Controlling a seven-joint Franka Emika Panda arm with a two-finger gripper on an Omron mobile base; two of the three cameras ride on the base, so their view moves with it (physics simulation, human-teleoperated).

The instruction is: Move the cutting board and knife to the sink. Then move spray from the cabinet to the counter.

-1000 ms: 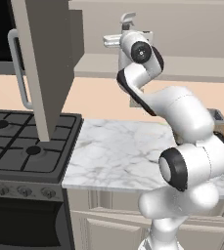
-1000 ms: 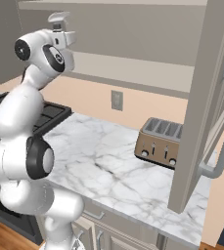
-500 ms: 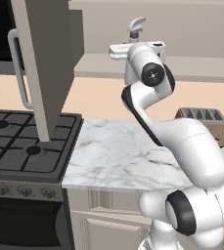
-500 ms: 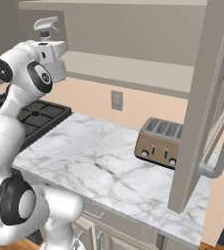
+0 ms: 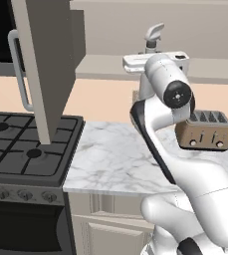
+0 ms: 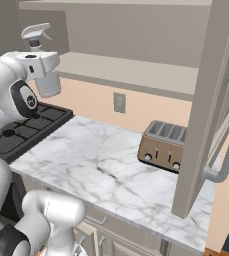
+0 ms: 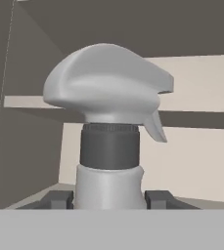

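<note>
Spray, the small slim grey bottle [image 7: 108, 141] with a narrow dark neck and a trigger nozzle, sits between the two dark finger tips of the gripper [image 7: 109, 199], which press against its body on either side; the gripper is closed on the bottle at a middling width. In the right base view the spray bottle [image 6: 41, 60] is held upright in the air, out in front of the beige shelf [image 6: 131, 72] of the taupe grey-brown wall cabinet [image 6: 206, 105] and high above the white marble surface [image 6: 101, 170] with grey veins. In the left base view its nozzle [image 5: 154, 37] shows above the white hand of the arm, well above the shelf edge.

The second part of the task looks about halfway done: the bottle appears lifted clear of the shelf, not resting on it, its bottom showing below the hand with nothing under it. What is left, by my reckoning, is to carry it down and outward and set it upright on the marble surface, then let go.

Of the first part, nothing here can be confirmed: the cutting board, knife and sink are not among what these views take in.

The surface below has open room between the black gas stove [image 5: 21, 149] on one side and the bronze four-slot toaster [image 6: 163, 145] on the other. The open cabinet door [image 5: 46, 64] hangs near the stove side.
</note>
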